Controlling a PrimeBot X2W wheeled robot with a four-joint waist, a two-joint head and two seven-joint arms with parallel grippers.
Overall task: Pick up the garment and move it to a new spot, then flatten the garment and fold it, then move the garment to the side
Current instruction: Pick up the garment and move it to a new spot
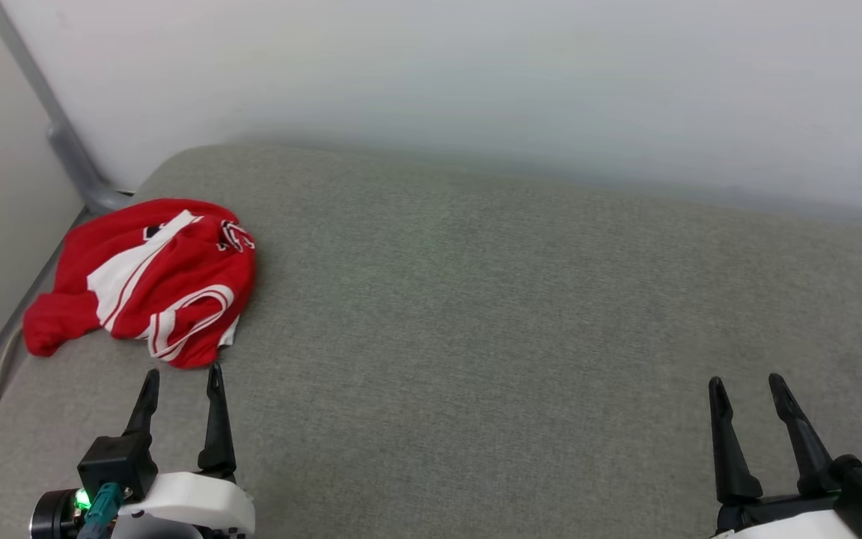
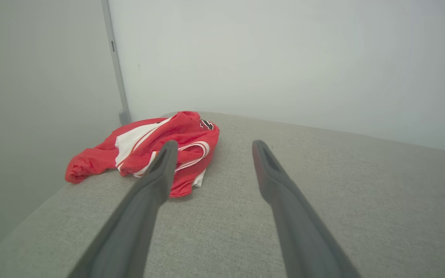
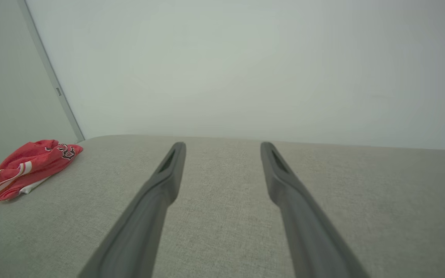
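The garment [image 1: 150, 281], a red shirt with white panels and striped trim, lies crumpled near the far left corner of a grey fabric surface [image 1: 476, 314]. Bits of black lettering show on its top. My left gripper [image 1: 182, 374] hovers open just in front of the garment's near edge, with nothing between its fingers. In the left wrist view the garment [image 2: 149, 150] sits ahead and left of the left gripper [image 2: 214, 143]. My right gripper [image 1: 745, 382] stands open at the lower right, far from the garment [image 3: 25, 168], which shows at the left edge of the right wrist view ahead and to the left of the right gripper [image 3: 222, 144].
A pale wall [image 1: 476, 75] runs along the back of the cushion. A grey pole [image 1: 64, 135] stands in the left corner beside the garment. The cushion's left edge [image 1: 4, 374] drops off close to the garment. Bare grey fabric stretches across the middle and right.
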